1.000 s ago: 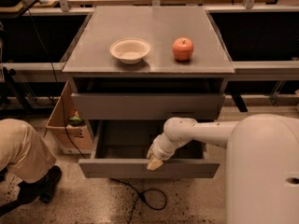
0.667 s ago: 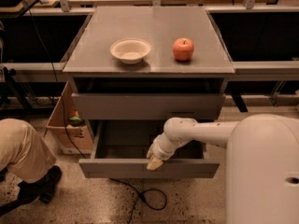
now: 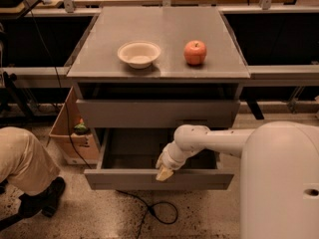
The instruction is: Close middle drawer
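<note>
The middle drawer (image 3: 124, 179) is a wide shallow grey metal drawer with a plain flat front. It stands pulled far out of the grey cabinet, its grey inside showing. The taller-fronted top drawer (image 3: 157, 113) above it is pulled out only a little. My white arm reaches from the right and bends down to the open drawer. My gripper (image 3: 164, 173) sits at the top edge of the middle drawer's front, a little right of centre, touching or nearly touching it.
A white bowl (image 3: 139, 54) and a red apple (image 3: 195, 52) sit on the cabinet top (image 3: 159, 29). A person's leg and shoe (image 3: 27, 173) are at the lower left. A cardboard box (image 3: 70, 133) stands left of the cabinet. A black cable (image 3: 154, 210) lies on the floor.
</note>
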Robot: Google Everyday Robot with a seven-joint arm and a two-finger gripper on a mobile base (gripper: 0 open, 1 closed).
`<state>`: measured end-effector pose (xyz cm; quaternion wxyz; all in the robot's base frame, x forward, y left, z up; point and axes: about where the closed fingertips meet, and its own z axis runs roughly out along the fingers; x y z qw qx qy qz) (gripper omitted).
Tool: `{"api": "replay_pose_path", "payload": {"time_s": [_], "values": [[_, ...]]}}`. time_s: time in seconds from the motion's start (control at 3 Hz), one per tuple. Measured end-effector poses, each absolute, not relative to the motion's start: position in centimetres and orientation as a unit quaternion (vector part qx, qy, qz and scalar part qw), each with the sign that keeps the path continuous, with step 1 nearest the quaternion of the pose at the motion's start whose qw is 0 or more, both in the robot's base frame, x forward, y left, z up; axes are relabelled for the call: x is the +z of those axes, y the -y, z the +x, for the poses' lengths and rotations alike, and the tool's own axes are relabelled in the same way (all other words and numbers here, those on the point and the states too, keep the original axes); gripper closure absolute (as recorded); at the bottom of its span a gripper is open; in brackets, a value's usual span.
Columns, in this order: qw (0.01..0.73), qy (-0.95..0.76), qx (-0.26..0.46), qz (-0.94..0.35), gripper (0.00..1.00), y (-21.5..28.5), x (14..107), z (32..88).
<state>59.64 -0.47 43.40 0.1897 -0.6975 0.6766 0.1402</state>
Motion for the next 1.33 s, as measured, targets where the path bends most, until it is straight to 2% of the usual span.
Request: {"api": "replay_pose_path", "payload": {"time_s": [0.33, 0.67, 1.33], "values": [[0.190, -0.677, 0.140, -0.698, 0.35, 0.5, 43.4, 59.6], [0.197, -0.680, 0.132, -0.694, 0.04, 1.1, 43.9, 59.6], [0.214, -0.679, 0.119, -0.692, 0.00, 3.1, 46.9, 58.7]]}}
